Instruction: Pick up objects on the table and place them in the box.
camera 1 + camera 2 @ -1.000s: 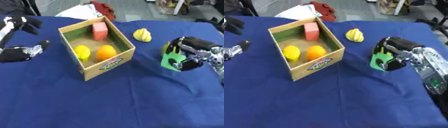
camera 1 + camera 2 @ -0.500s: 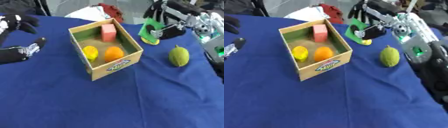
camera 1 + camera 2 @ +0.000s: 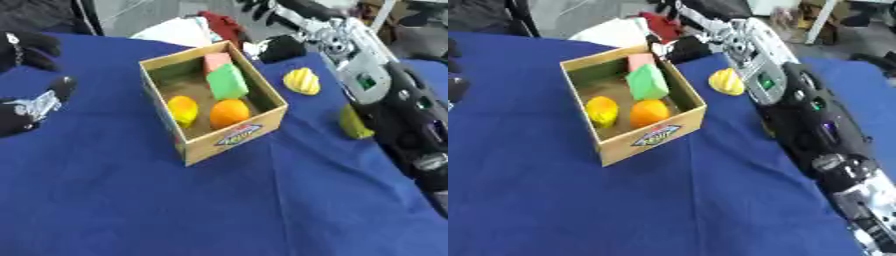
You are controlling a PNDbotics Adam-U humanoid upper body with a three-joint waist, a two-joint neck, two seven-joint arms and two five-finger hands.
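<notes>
Cardboard box (image 3: pixel 214 150) sat open on the blue worktop (image 3: pixel 175 210), tilted askew in both views. Inside it lay a green block (image 3: pixel 227 82) leaning against a pink block (image 3: pixel 216 61) at the far end, with a yellow fruit (image 3: pixel 183 110) and an orange (image 3: pixel 229 113) side by side at the near end. Right hand (image 3: pixel 282 48) hung just beyond the box's far right corner, at the end of an arm reaching in from the right; it was blurred, held nothing that could be seen, and whether its fingers were spread or curled could not be told. A yellow ridged object (image 3: pixel 302 81) lay on the cloth to the right of the box, and a yellow-green fruit (image 3: pixel 353 125) showed nearer, partly hidden behind the arm. Left hand (image 3: pixel 31 107) rested at the left edge, holding nothing, its fingers relaxed.
</notes>
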